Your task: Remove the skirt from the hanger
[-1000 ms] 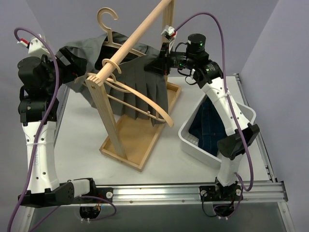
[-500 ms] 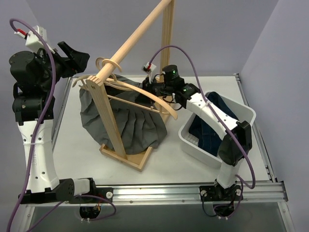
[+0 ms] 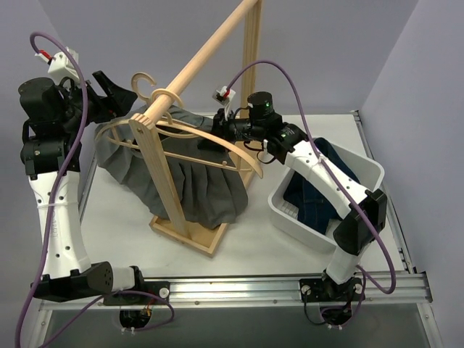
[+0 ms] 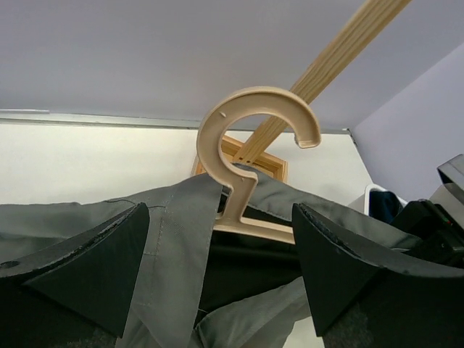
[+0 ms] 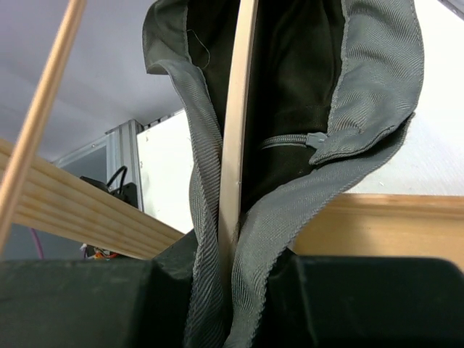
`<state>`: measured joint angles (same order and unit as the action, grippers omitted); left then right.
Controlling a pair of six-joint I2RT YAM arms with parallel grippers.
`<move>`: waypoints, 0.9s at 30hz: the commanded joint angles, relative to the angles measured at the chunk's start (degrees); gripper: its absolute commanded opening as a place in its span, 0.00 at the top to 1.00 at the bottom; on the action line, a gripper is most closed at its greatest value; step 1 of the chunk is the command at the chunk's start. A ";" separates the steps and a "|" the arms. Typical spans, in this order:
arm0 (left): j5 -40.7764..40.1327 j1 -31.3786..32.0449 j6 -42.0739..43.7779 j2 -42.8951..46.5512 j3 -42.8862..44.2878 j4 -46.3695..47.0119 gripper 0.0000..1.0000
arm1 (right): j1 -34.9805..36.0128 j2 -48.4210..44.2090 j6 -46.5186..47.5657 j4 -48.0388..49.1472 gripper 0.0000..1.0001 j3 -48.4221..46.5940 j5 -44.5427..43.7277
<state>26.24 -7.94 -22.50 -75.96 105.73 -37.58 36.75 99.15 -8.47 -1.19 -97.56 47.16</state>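
Note:
The grey pleated skirt [image 3: 192,185] hangs on a wooden hanger whose hook [image 3: 145,81] stands free beside the rack's rail. My left gripper [image 3: 119,93] is open just left of that hook. In the left wrist view the hook [image 4: 246,141] rises above and beyond the gap between my fingers [image 4: 94,264], with the skirt's waistband [image 4: 174,239] between them, untouched. My right gripper [image 3: 217,135] is shut on the skirt's far end. In the right wrist view it [image 5: 232,290] pinches the waistband [image 5: 283,217] together with the hanger arm [image 5: 238,130].
A wooden rack stands mid-table, with a slanted rail [image 3: 210,47] and a flat base [image 3: 196,235]. A second bare hanger [image 3: 235,148] is hooked on the rail. A white bin [image 3: 290,217] holding blue jeans [image 3: 312,196] sits at the right.
My right arm has come down and toward the middle, bringing the skirt and hanger low beside the rack. The hanger's hook dropped from high above the rail. My left gripper stays open near it.

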 commanded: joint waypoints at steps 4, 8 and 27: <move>5.40 -0.84 0.88 -1.46 0.00 4.18 0.12 | 0.16 -1.60 1.09 3.83 1.00 -4.39 6.45; 5.58 -1.20 0.70 -2.17 0.61 4.54 0.12 | 0.25 -1.60 1.09 3.83 1.00 -4.13 8.21; 8.04 -1.20 -3.78 -4.37 -2.02 9.63 0.47 | 1.92 -2.83 -1.20 7.87 1.00 -1.32 10.41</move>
<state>32.29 -8.73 -25.47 -79.79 104.33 -31.88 37.69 99.15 -8.82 -0.93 -98.54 54.52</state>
